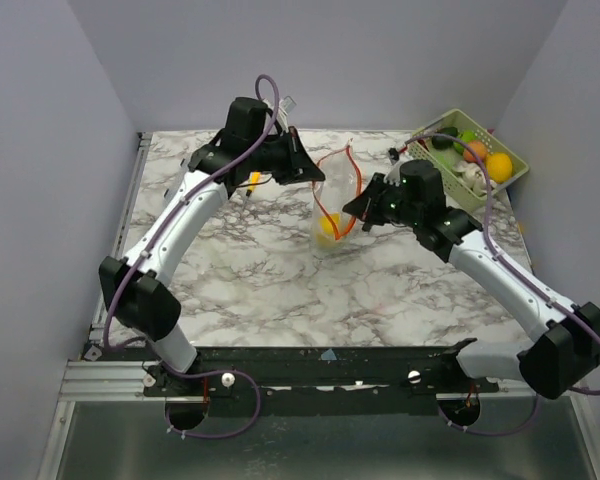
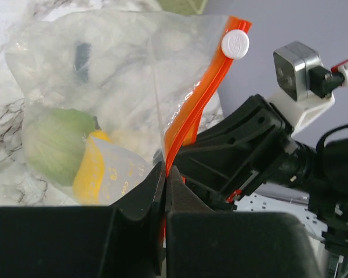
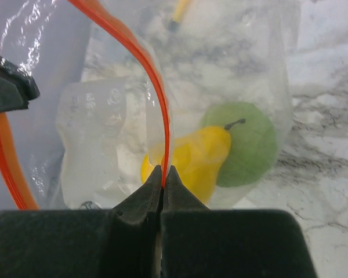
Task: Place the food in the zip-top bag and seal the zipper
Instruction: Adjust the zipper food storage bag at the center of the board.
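Left gripper (image 2: 165, 174): jaws pressed fully together on the zipper (image 2: 191, 116), pinching the orange-red strip a little below its white round tab (image 2: 236, 43). Right gripper (image 3: 163, 174): likewise closed, with nothing but the thin strip between its tips, gripped where the strip curves down from the mouth of the zip-top bag (image 1: 330, 205).

The two pinches lie on opposite sides of the bag's mouth, the left at the far-left side and the right at the near-right side. This probably serves to hold the limp film upright and the strip under control from both ends. In the top view the strip loops open between them, so the mouth is not yet sealed.

Below both grippers, at the bottom of the bag, rests the food already loaded: a yellow pear (image 3: 197, 159) touching a green round fruit (image 3: 252, 145), both seen through the crinkled film. Neither gripper touches them.

The bag's base hangs above the marbled desk (image 1: 260, 280). Just left of the bag lies a short yellow-orange stick (image 1: 252, 182). Well apart, to the far right of the bag, stands a pale green basket (image 1: 518, 172) with more round pieces inside, so loading may be incomplete. Whether the strip's two lips meet at either pinch cannot be told.
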### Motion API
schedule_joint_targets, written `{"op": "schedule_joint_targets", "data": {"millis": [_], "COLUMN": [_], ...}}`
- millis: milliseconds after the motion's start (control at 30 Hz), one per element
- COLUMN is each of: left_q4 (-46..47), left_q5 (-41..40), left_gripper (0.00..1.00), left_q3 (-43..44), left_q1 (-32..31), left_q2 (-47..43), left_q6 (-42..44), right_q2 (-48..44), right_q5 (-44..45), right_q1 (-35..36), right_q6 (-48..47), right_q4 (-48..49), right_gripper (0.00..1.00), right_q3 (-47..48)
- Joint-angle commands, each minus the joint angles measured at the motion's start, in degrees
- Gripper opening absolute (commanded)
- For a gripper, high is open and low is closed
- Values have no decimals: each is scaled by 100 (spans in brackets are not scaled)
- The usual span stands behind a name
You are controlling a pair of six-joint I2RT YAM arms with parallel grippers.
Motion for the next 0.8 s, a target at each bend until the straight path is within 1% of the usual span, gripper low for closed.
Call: {"op": "schedule_joint_targets", "data": {"millis": [0,100,167,267,333,367,433,500,567,633,733,767], "left_q4": [-82,-131,-152,-89,84,208,343,403,182,-139,-96,-40], "left_q5": [202,188,183,292,295,224,94,235,270,133,-66,-119], "left_gripper": [0,0,0,0,0,0,0,0,0,0,0,0], "left_q3": [-278,-102,94,277,144,-25,-345,-557,-602,-496,-415,-358], "left_q1": [131,150,132,106,106,106,138,200,215,220,220,212], "left_q2": [784,592,372,94,-39,-89,-41,179,467,597,270,133], "left_q6": [-95,-6,11,-74,-175,-201,-261,-271,-136,96,170,185], "right_q2": [556,699,520,313,247,187,86,87,213,486,709,658], "right_q5": [203,124,62,-313,-474,-475,-147,218,316,227,299,574], "right_q1": [17,100,147,150,150,146,151,144,142,139,190,299], "right_q6": [-61,-334,-389,-256,-94,-7,219,394,486,458,126,-26], "right_q4": [-96,-641,-645,-439,-253,-102,278,477,648,598,-74,-236], "right_gripper": [0,0,1,1,0,0,0,0,0,0,0,1], "right_q3": [-277,452,792,1015,961,778,255,-203,-528,-516,196,424]}}
